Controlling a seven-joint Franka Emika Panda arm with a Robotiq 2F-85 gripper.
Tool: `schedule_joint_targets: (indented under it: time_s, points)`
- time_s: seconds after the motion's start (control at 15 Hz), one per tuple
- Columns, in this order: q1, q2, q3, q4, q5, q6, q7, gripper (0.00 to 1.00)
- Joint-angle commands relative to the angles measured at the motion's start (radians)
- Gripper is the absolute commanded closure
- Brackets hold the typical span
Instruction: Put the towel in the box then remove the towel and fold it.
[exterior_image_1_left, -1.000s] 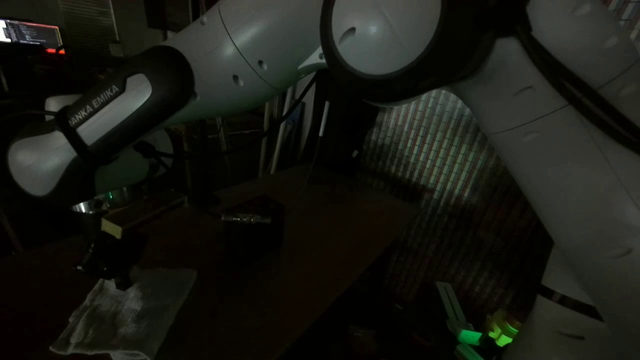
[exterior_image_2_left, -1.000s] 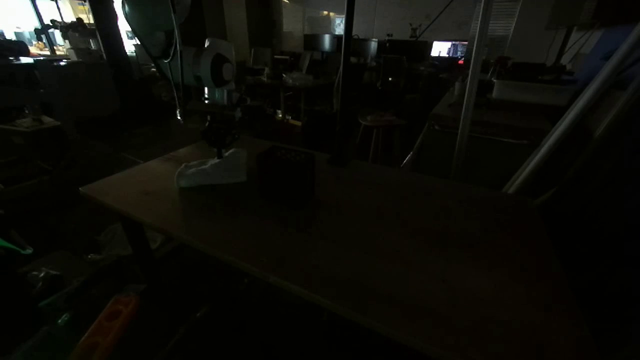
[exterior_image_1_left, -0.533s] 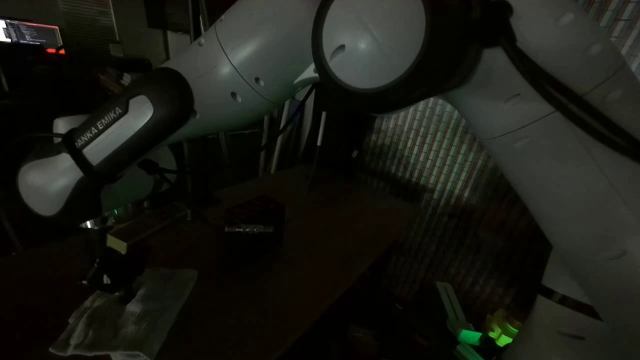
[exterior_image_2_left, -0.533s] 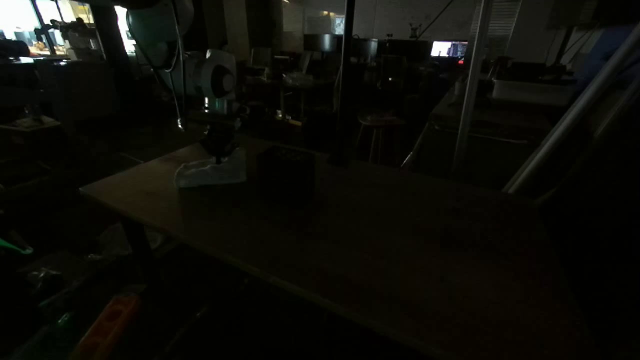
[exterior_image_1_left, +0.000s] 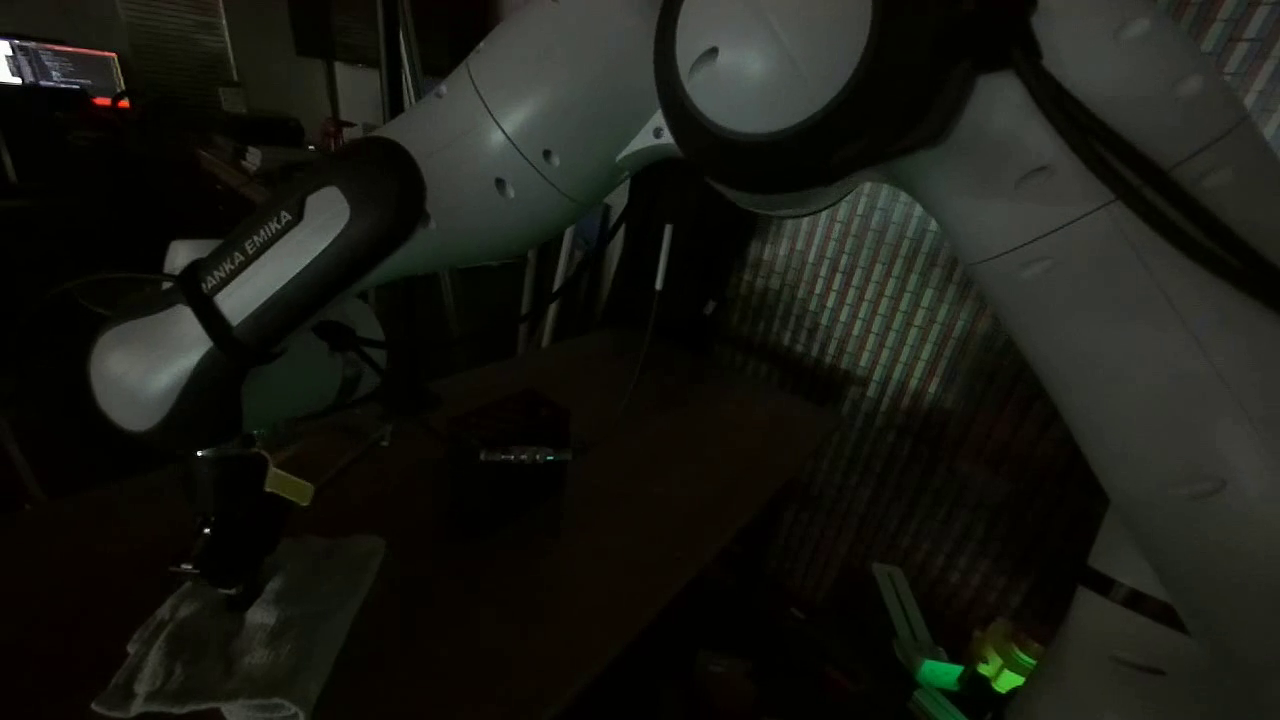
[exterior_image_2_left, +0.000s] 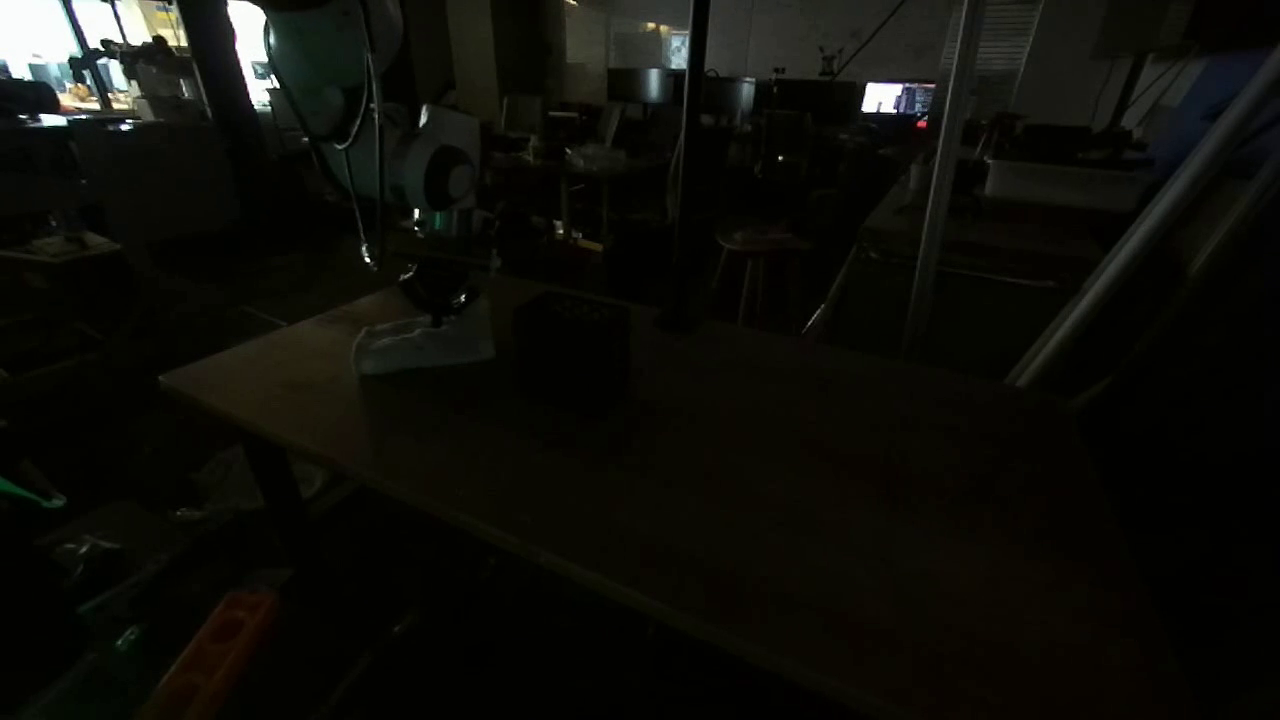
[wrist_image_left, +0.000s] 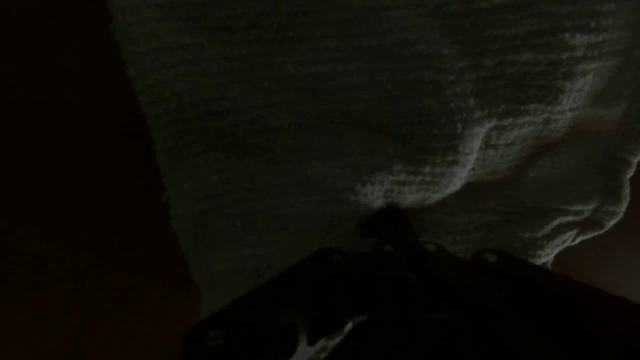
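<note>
One box (exterior_image_2_left: 573, 350) stands near the towel (exterior_image_2_left: 425, 349), a stool (exterior_image_2_left: 762, 242) farther off.

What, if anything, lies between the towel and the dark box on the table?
In both exterior views, only a strip of dark tabletop shows between the towel and the box; the light is too poor to exclude something small.

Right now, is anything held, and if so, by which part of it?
It's too dark to tell whether the shut pincer, at a fold in the towel, pinches any of it.
</note>
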Motion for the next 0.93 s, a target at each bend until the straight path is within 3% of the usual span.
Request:
schedule_joint_targets:
  time_s: [0.0, 0.47, 0.87]
  points:
    - [-0.083, -0.058, 0.072, -0.138, 0.013, 0.101, -0.215, 1.0]
    - [-0.24, -0.11, 0.202, -0.282, 0.053, 0.099, -0.632, 1.0]
    - [-0.266, -0.172, 0.197, -0.35, 0.094, 0.015, -0.855, 1.0]
